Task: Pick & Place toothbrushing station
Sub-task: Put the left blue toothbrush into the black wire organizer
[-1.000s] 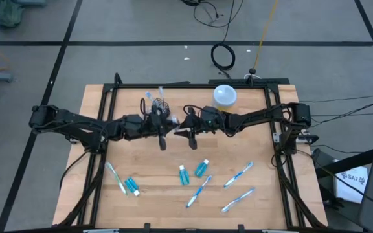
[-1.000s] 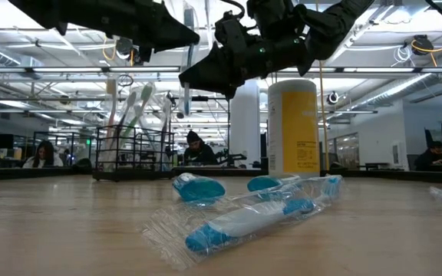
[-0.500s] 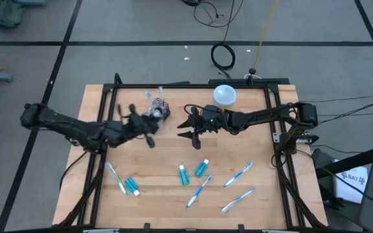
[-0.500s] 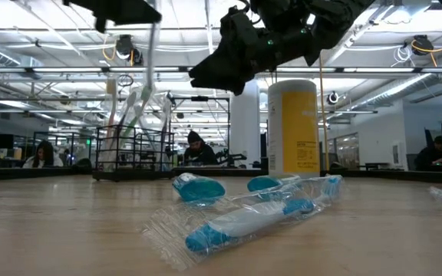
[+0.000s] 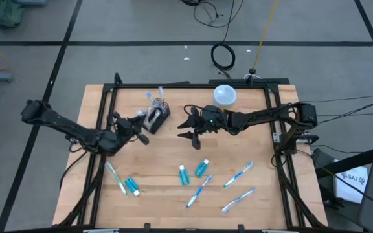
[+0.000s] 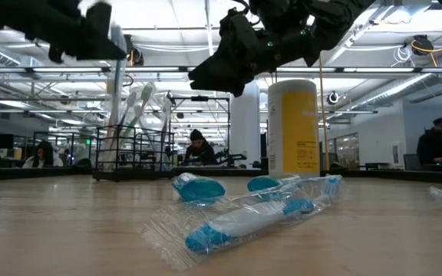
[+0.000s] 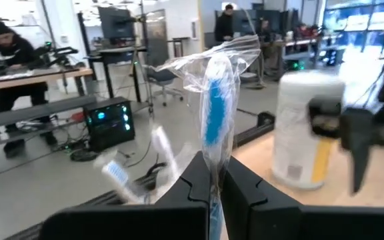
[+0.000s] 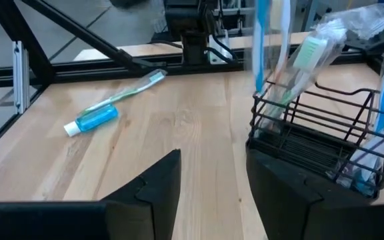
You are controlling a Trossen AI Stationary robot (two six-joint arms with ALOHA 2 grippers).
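Left claw point(image 7: 213, 190) pinching wrapped toothbrush point(image 7: 213, 113), white canister point(image 7: 305, 130) beyond — basket point(image 5: 157, 114) nearby

Evenly and brightly lit from overhead; long ceiling strip lights point(image 6: 206, 73) glaring white in the low view. Only soft, short shadows on the worktop point(image 5: 167, 162) from above. In the low view, sharp on the near wrapped toothbrush point(image 6: 244, 218), hazy in the room behind, and motion-smeared on the left claw point(image 6: 90, 34). In the left wrist view, smeared on the white canister point(image 7: 305, 127), blown-out at the windows. Sharp on the basket point(image 8: 325, 143) in the right wrist view.
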